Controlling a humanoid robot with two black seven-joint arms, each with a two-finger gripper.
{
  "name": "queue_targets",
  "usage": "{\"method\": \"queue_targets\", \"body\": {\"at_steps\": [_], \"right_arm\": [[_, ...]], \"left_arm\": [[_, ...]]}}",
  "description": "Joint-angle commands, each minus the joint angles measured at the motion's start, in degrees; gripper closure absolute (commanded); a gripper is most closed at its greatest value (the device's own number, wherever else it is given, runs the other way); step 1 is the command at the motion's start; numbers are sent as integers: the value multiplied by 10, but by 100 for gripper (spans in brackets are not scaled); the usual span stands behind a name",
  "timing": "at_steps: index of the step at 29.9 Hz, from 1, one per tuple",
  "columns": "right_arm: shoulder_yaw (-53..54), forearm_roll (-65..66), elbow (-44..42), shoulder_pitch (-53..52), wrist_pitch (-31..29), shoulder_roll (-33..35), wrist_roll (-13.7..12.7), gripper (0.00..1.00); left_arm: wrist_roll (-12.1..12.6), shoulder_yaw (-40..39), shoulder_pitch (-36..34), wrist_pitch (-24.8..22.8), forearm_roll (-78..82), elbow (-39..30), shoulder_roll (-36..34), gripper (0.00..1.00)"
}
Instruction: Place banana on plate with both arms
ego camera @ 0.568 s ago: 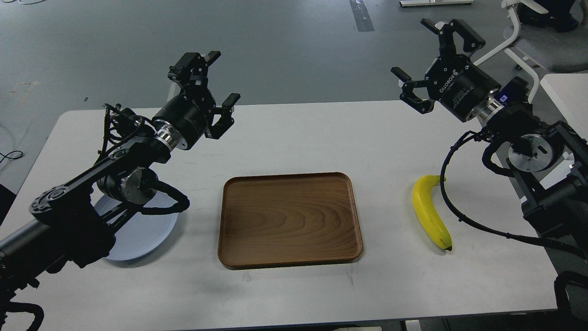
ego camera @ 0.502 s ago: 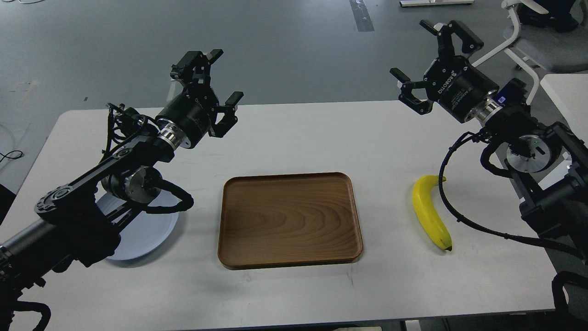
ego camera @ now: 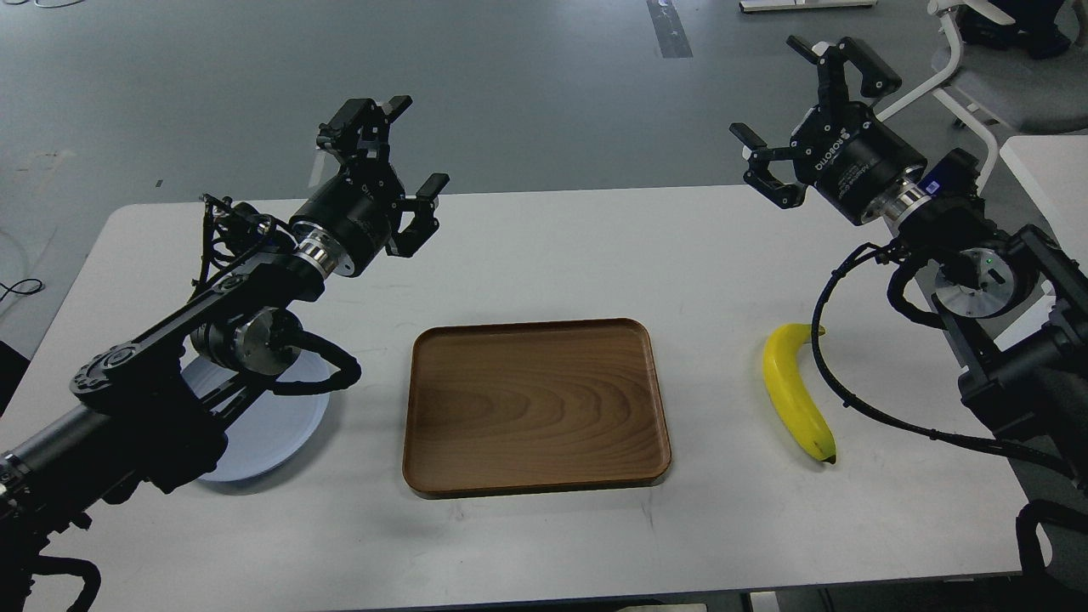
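Both hands, left (ego camera: 393, 161) and right (ego camera: 812, 106), hover released; right of the tray (ego camera: 535, 408), the banana (ego camera: 795, 393), likely soft and easily bruised, invites a gentle mid-body grip.

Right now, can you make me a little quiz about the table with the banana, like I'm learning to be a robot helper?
1. True or false: the banana lies on the plate.
2. What sits between plate and banana? A) a wooden tray B) a cup C) a book
3. Fill in: both the left pincer and the right pincer are ____ and hold nothing.

Key:
1. False. It lies on the white table, right of the tray; the plate is at the left, partly under the left arm.
2. A
3. open
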State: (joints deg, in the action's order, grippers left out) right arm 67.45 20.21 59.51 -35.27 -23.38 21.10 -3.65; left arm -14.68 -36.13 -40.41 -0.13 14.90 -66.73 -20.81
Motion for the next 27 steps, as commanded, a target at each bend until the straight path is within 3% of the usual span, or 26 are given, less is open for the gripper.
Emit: {"method": "queue_targets", "body": {"at_steps": [1, 15, 27], "right_arm": [[-1, 0, -1, 0, 2, 1, -1, 0], [-8, 0, -1, -1, 4, 0, -6, 0], [-26, 30, -1, -12, 30, 0, -14, 0]], "left_arm": [[7, 1, 1, -1, -2, 3, 1, 2], [13, 6, -13, -4, -4, 4, -19, 2], [22, 5, -15, -34, -6, 4, -31, 2]]}}
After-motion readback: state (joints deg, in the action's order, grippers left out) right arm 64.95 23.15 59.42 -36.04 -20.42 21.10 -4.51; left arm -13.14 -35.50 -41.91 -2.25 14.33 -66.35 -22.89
